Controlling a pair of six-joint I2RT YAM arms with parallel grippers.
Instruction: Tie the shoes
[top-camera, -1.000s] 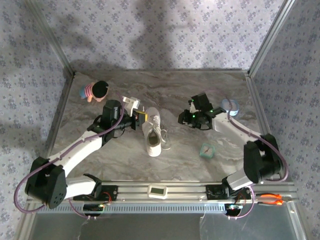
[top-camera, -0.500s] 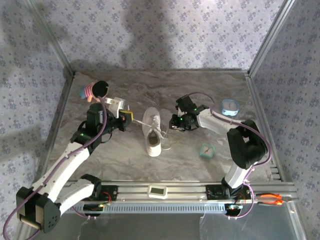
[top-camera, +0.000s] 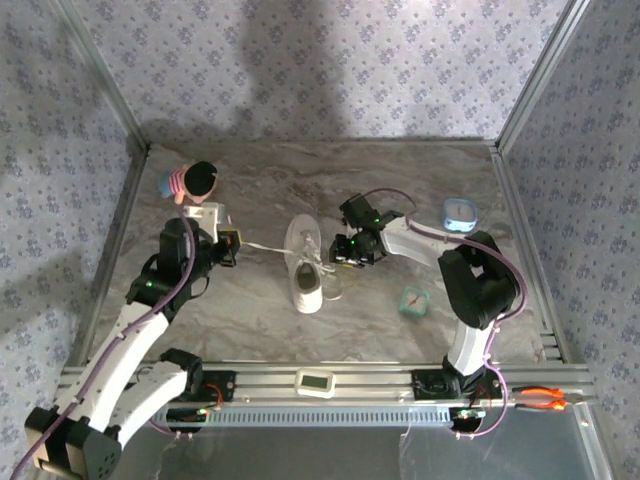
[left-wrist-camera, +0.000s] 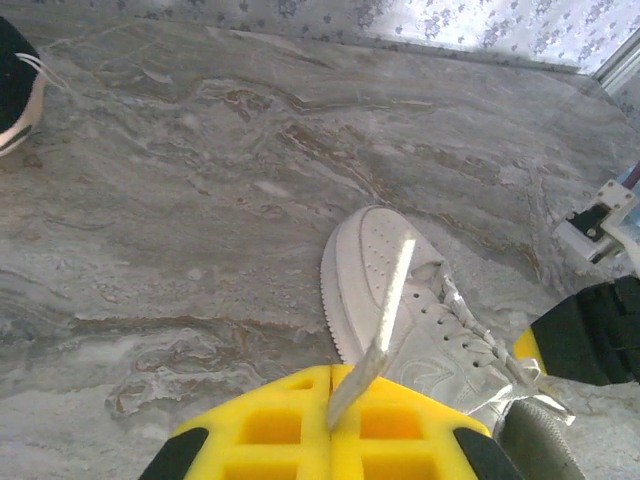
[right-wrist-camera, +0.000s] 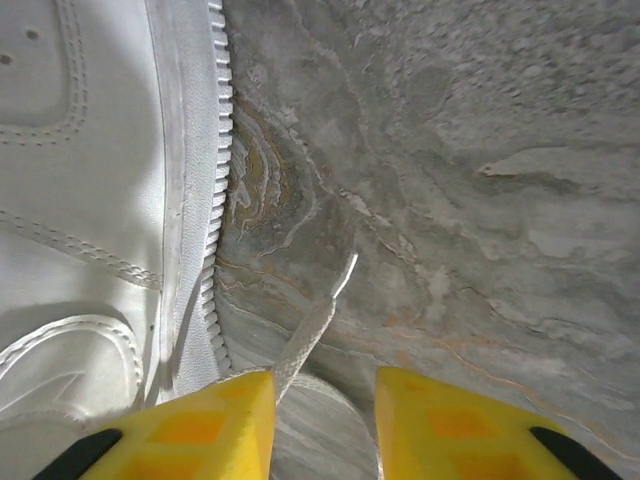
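Top external view: where is the sneaker (top-camera: 304, 268) found, and how is it placed?

It is found near the middle of the marbled table (top-camera: 400, 180), toe toward the far wall and heel toward the arms. It is white and low-cut. A thin white lace (top-camera: 262, 246) is drawn out sideways from it to the left claw (top-camera: 232, 247). The right claw (top-camera: 341, 250) is set just beside the opposite flank. A doll (top-camera: 190, 181) is noted near the far left corner, well apart.

Left wrist view: what is held?

The lace (left-wrist-camera: 388, 300) is pinched by the left claw (left-wrist-camera: 332, 385), whose yellow fingers are pressed fully together on it. Its short free end sticks up out of the fingers, crossing in front of the toe in this view. A perforated toe cap, a laced front and a ridged sole edge can be made out.

Right wrist view: and the other claw?

The fingers of the right claw (right-wrist-camera: 322, 400) are held apart with a clear gap, and nothing is clamped. A second lace end (right-wrist-camera: 315, 322) is laid flat on the table, running in close to one pad. Whether it is touched cannot be told. The side of the sneaker (right-wrist-camera: 90, 200) is seen at the left, with white stitched panels and a toothed sole edge.
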